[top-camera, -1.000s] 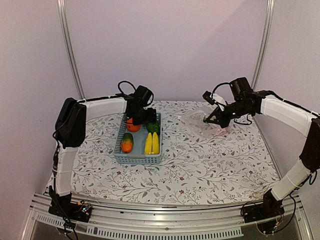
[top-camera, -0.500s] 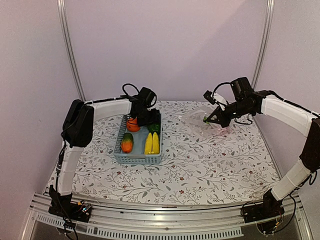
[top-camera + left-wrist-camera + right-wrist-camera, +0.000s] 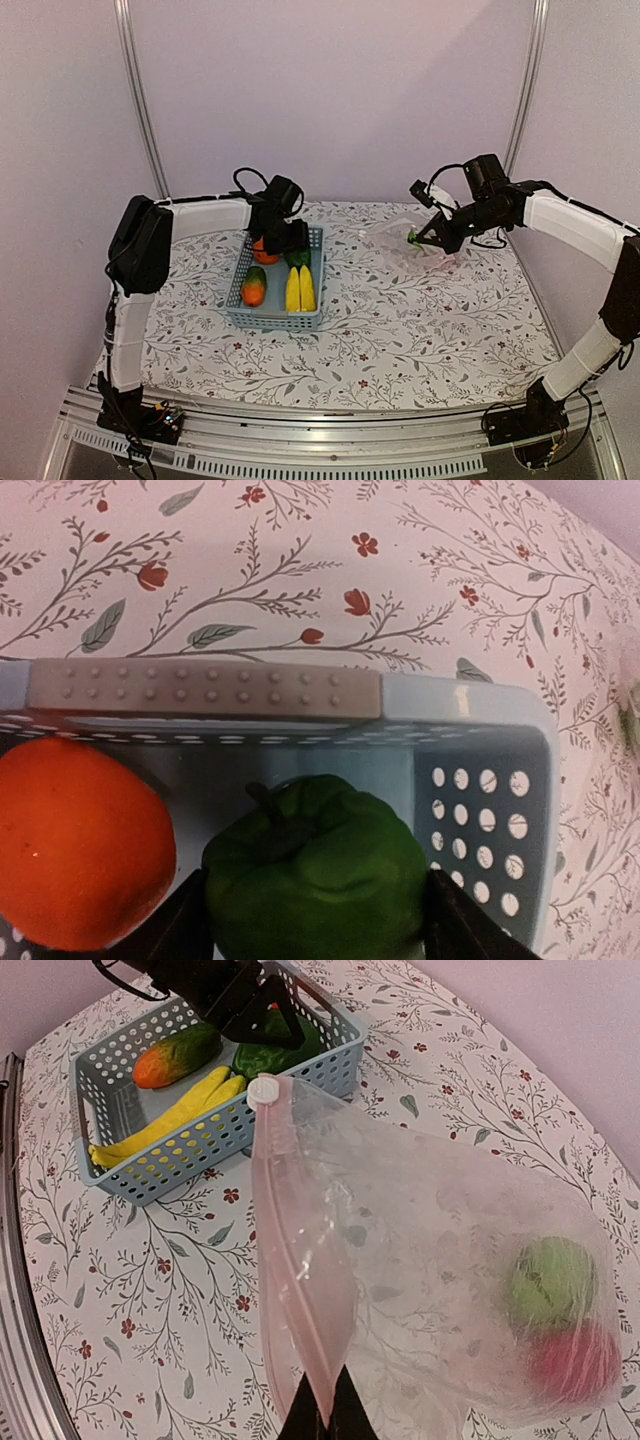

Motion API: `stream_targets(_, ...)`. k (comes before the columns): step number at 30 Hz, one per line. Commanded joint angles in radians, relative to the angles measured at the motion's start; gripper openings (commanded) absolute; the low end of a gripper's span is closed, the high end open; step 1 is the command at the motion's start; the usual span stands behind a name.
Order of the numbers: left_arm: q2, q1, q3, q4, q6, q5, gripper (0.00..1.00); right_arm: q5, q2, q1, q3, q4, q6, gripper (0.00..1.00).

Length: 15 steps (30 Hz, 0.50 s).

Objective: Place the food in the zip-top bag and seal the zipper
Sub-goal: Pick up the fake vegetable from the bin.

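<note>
Pinching zipper (image 3: 287, 1260) of zip-top bag (image 3: 440, 1240) with right gripper (image 3: 320, 1415) clenched, mouth edge lifted toward basket (image 3: 190, 1157) for loading; clamping green pepper (image 3: 320, 865) with left gripper (image 3: 320, 930) inside basket, beside orange fruit (image 3: 80, 850), for transfer.

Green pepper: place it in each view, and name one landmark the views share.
Top external: pepper in the far right corner of the basket, under the left hand.
Left wrist: bottom centre, between the hand's fingers, right of the orange.
Right wrist: top, left of centre, beyond the bag.
Shared landmark: the blue basket.
</note>
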Motion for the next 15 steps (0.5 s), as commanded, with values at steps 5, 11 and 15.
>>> stream_targets(5, -0.195, 0.023, -0.171, 0.1, 0.046, -0.036, 0.53, -0.013, 0.009, -0.012, -0.016, 0.01, 0.017, 0.0)
stream_targets(11, -0.305, 0.022, -0.271, 0.165, 0.057, 0.011, 0.52, 0.007, 0.019, -0.013, -0.006, 0.022, 0.039, 0.0)
stream_targets(15, -0.404, 0.014, -0.331, 0.205, 0.066, 0.035, 0.52, 0.011, -0.005, -0.008, 0.016, -0.007, 0.073, 0.0)
